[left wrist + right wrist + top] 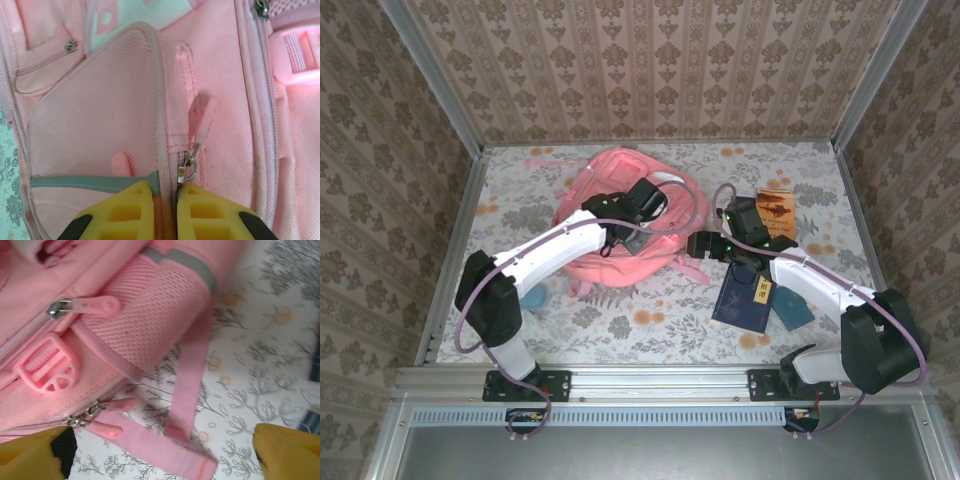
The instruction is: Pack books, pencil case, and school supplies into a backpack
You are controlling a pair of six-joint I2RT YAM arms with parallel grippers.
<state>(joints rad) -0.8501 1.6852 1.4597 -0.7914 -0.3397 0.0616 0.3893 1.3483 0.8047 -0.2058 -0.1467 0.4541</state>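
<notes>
Left gripper (167, 192) fingers nearly together, pinching backpack (225, 100) seam beside zipper pull (202, 120). Right gripper (160, 447) jaws wide apart over pink strap (187, 390); navy books (745, 300) nearby.

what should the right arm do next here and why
Probably lower the right gripper and close its jaws on the nearer zipper pull: the jaws stand wide open either side of it, the backpack looks zipped shut, and the left gripper is pinching its seam to steady it.

Left arm (555, 250) stretched forward, left gripper (167, 195) jaws nearly together, right gripper (160, 452) jaws wide apart
</notes>
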